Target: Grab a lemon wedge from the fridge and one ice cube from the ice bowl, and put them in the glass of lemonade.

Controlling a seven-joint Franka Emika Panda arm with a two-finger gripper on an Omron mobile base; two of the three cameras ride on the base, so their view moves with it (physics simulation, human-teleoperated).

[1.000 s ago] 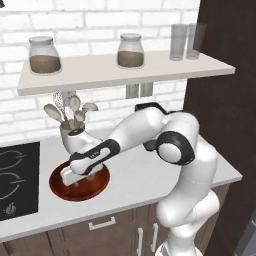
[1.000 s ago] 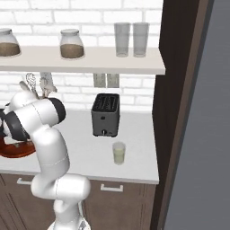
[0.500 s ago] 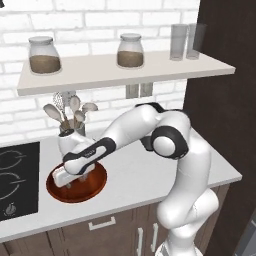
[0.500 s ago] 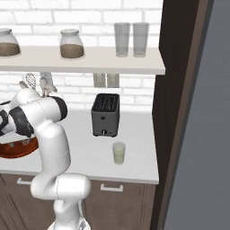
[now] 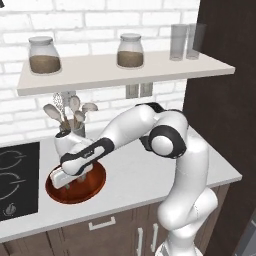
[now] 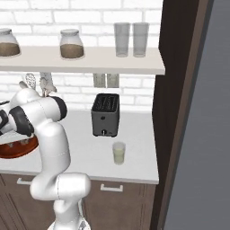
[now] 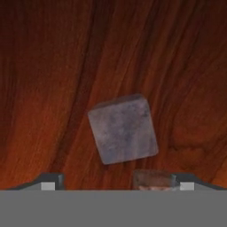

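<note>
Tool [image 5: 74, 181] lowered into the ice bowl [image 5: 95, 186], jaws spread wide over the ice cube [image 7: 123, 129].

From where I stand, the white arm reaches down and left from its shoulder, and the tool's two fingers stand inside the reddish-brown bowl on the bench [image 5: 145, 182], just in front of the utensil cup [image 5: 70, 140]. Looking along the hand, the grey translucent cube lies on the wooden floor of the bowl between the two finger tips, which stand well apart with nothing gripped. The cube has no real long axis; it sits turned a little, one corner angled toward the right finger tip [image 7: 153, 179]. Farther right on the bench, the glass of lemonade [image 6: 118, 153] stands upright in front of the toaster [image 6: 106, 115].
</note>
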